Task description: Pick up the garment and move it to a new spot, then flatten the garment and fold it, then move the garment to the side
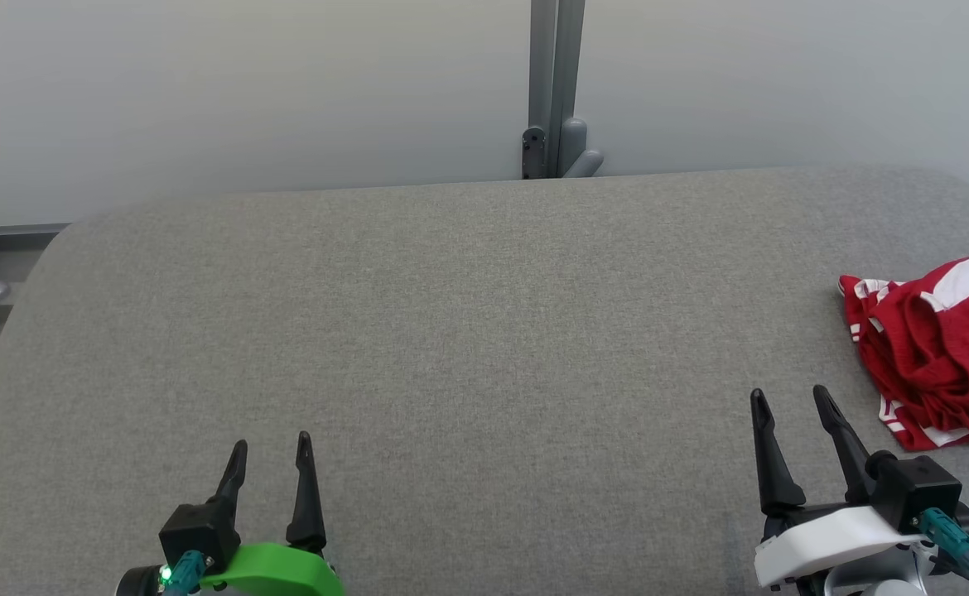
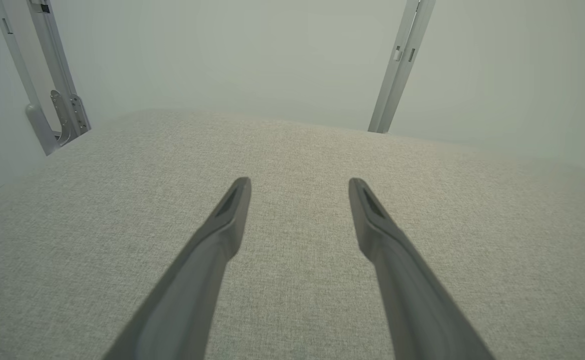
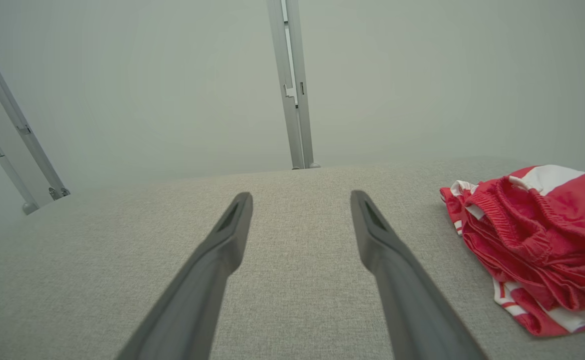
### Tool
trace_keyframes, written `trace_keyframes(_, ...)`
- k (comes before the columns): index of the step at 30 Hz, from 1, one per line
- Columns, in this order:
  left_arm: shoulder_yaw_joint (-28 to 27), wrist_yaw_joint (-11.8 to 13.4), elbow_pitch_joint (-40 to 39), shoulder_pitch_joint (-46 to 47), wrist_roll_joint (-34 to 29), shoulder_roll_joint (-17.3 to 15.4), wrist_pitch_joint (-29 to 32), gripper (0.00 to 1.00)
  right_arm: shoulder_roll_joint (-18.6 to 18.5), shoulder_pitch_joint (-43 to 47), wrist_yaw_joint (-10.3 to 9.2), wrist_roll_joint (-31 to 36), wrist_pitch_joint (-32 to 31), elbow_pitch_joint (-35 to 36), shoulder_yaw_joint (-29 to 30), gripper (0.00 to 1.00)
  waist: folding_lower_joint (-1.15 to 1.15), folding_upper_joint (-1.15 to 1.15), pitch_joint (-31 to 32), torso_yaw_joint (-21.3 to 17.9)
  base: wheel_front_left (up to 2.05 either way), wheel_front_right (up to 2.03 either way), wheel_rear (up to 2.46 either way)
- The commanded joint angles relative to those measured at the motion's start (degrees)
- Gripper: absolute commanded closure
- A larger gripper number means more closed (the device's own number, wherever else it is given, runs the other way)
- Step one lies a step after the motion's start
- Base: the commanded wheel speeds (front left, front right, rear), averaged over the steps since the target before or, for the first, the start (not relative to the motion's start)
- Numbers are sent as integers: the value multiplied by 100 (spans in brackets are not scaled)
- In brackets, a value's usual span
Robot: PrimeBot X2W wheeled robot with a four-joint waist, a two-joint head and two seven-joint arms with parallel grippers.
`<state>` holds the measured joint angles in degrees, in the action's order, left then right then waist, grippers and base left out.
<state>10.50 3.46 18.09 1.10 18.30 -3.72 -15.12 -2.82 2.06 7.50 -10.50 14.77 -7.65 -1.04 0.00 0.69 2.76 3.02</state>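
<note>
Red/white crumpled garment (image 1: 940, 348) on grey woven table (image 1: 468, 331), nr right tool (image 1: 788, 391); it & left tool (image 1: 272, 439) splayed, empty.

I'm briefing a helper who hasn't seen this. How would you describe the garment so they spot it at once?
Start at the wide grey table before the pale wall. Near its right edge, beside the right gripper, lies the garment: a crumpled red heap with white stripes, vivid against plain grey cloth.
</note>
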Motion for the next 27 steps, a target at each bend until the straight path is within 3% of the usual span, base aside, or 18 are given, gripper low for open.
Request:
trace_keyframes(1,26,-23,16,-33,-65,-37,4,0,-8,-13,-3,-27,36,-2,4,0,0,-69,1,1,0,0,0)
trace_keyframes(3,29,-37,18,-26,-72,-35,4,0,-8,-3,-3,-26,39,-7,2,0,0,-69,-1,4,0,0,0)
trace_keyframes(4,37,-22,16,0,-63,-13,0,100,0,0,0,0,3,-2,-3,100,0,0,-1,4,0,0,0)
trace_keyframes(10,31,-41,198,-42,46,1,39,100,27,76,1,-119,-46,-187,5,100,0,-1,-4,2,0,0,0)
trace_keyframes(27,-195,-196,-15,150,1800,20,433,100,-20,-90,1,-2050,-611,-226,331,100,0,-10,-41,-43,0,0,0)
